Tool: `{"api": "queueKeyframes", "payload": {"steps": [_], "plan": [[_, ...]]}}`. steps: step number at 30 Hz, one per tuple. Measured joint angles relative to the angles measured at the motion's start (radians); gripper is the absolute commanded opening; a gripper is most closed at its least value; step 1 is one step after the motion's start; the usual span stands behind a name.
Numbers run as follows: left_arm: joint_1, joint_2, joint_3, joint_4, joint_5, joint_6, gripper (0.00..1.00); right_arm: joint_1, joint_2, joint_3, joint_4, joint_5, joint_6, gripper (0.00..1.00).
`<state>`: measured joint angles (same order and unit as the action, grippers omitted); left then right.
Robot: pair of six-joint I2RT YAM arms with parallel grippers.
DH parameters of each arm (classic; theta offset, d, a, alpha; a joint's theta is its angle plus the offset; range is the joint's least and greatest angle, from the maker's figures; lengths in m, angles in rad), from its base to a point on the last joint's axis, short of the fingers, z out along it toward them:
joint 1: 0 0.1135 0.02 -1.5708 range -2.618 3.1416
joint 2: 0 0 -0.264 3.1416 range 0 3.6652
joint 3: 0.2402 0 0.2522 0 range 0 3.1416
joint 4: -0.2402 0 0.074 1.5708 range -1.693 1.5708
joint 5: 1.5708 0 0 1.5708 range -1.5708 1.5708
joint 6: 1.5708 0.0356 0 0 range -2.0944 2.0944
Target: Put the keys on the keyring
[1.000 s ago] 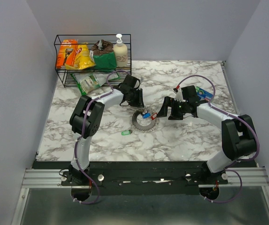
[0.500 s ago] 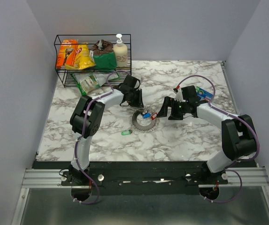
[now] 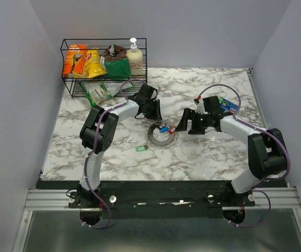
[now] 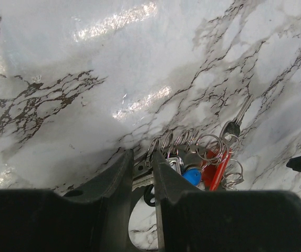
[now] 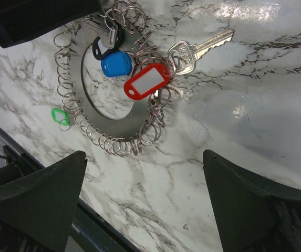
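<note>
Left gripper slightly open at the keyring rim; right gripper spread wide over it.
Just past the left fingers hang a blue key and a red tag with a blank white label. Ahead of the parted right fingers lies a silver key, its head stamp unreadable. A green tag sits just beside the ring's outer loops. Well beyond the left fingers, a wire rack holds snack packets and a soap bottle, lettering too small to read. Bare marble table lies on the right fingers' near side.
</note>
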<state>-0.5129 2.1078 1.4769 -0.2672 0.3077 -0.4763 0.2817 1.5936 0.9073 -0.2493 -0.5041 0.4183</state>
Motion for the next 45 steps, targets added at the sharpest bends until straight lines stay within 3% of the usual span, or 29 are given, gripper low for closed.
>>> {"api": "queueKeyframes", "payload": {"steps": [4,19,31,45], "plan": [[0.0,0.016,0.016,0.008,0.009,-0.002,0.28,0.0,0.002,0.0,0.0,0.0,0.0,1.0],[-0.005,0.029,0.023,0.012,0.023,0.001,0.0,0.0,0.003,0.0,0.0,0.0,0.0,1.0],[-0.006,0.007,0.031,0.002,0.037,0.034,0.0,0.0,-0.042,0.0,-0.008,0.002,-0.005,1.0],[-0.006,-0.197,0.032,-0.024,0.138,0.142,0.0,0.0,-0.214,0.113,-0.063,0.001,-0.061,1.0]]}}
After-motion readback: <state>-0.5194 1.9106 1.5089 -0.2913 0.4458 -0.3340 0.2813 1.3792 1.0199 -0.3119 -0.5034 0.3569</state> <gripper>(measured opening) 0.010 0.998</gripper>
